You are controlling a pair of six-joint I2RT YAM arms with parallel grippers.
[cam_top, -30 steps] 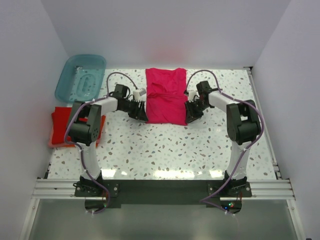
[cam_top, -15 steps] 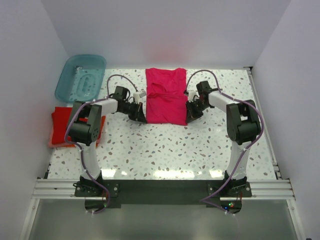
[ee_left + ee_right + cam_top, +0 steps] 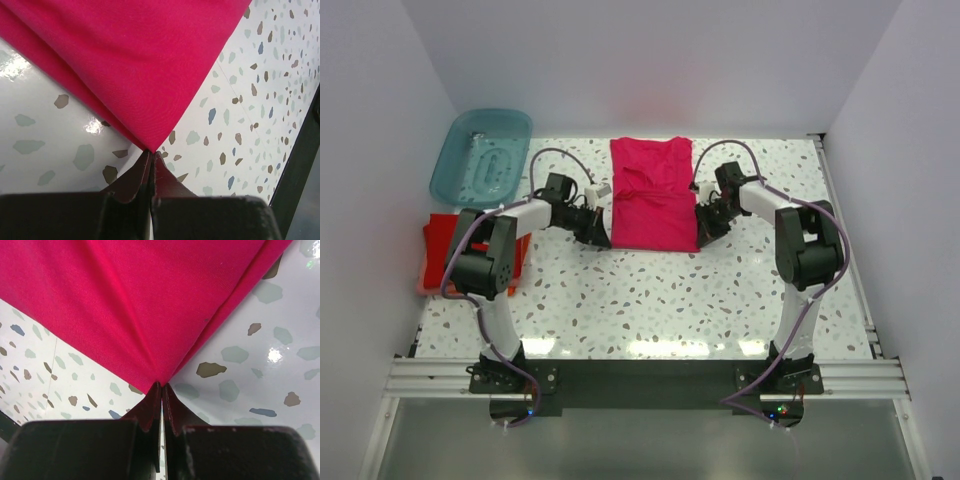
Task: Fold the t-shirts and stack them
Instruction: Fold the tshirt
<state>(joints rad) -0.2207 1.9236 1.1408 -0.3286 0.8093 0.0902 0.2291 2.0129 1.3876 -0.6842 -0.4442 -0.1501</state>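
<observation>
Speckled terrazzo table (image 3: 650, 300), glossy, is closed in by plain white walls (image 3: 650, 60) on the left, far and right sides. A translucent teal tub (image 3: 482, 153) is set at the far left corner. A red folded t-shirt (image 3: 442, 250) is laid at the left edge, near of the tub, partly hidden by the left arm. The magenta t-shirt (image 3: 654, 195) is partly folded at the far centre (one crease across its middle). Its near-left corner is pinched in the tips of the left gripper (image 3: 151, 159), jaws fully closed on the cloth. Its near-right corner is nipped likewise by the right gripper (image 3: 161, 390), jaws pressed together.
</observation>
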